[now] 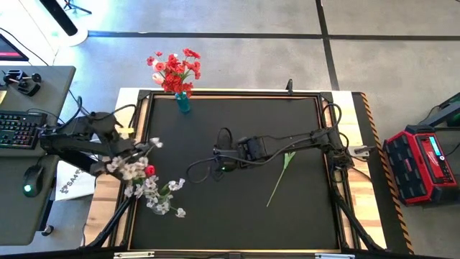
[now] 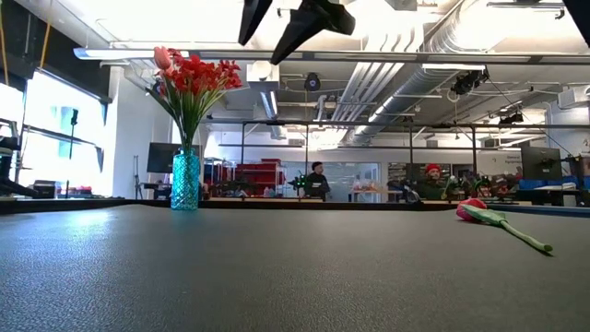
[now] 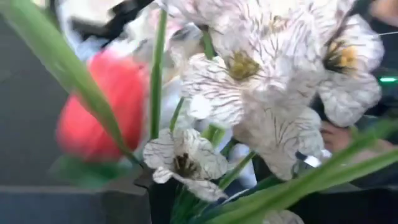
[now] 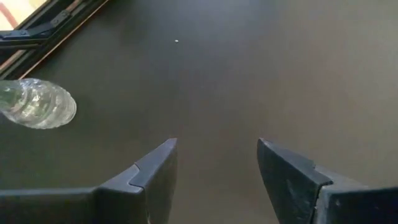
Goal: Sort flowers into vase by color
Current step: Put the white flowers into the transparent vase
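A blue vase (image 1: 182,101) (image 2: 185,180) holding red flowers (image 1: 175,68) stands at the mat's far edge. White blossoms (image 1: 152,188) (image 3: 273,81) and a red bud (image 1: 149,170) (image 3: 93,106) crowd the mat's left edge. My left gripper (image 1: 128,153) is in among them. A clear glass vase (image 4: 37,102) shows in the right wrist view. One pink-red tulip (image 2: 475,210) lies flat on the mat right of centre, along with its stem (image 1: 280,180). My right gripper (image 4: 217,168) (image 1: 219,160) hangs open above the mat's middle, holding nothing.
A red toolbox (image 1: 420,162) sits on the floor to the right of the table. A desk with a keyboard (image 1: 18,129) and a mouse (image 1: 29,180) stands to the left. Cables (image 1: 205,169) loop under my right arm. People (image 2: 318,180) stand far behind the table.
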{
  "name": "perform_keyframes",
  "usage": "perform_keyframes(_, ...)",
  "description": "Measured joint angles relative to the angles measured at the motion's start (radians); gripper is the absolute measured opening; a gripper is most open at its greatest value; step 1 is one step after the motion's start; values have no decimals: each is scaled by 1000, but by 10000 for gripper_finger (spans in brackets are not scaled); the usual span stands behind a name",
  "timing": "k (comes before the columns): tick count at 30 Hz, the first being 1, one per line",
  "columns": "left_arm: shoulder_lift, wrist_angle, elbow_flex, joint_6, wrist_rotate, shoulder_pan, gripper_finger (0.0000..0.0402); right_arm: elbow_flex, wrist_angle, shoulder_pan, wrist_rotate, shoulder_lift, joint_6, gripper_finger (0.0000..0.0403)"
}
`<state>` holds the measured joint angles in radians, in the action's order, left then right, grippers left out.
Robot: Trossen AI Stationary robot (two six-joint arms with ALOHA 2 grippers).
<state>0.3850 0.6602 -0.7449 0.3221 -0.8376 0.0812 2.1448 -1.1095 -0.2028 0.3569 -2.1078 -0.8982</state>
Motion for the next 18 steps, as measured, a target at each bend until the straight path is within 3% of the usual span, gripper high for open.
perform_keyframes(5, -4, -66, 0, 33, -38, 0, 186, 0, 12, 0, -56, 0, 6, 208)
perform_keyframes(9, 11, 13, 0, -31, -5, 10, 186, 0, 54, 0, -174, 0, 67, 208)
perform_keyframes(12, 20, 55, 0, -74, 47, 29, 186, 0, 68, 0, -193, 0, 80, 208)
perform_keyframes(18, 21, 17, 0, -46, 55, 59, 186, 0, 68, 0, -195, 0, 79, 208)
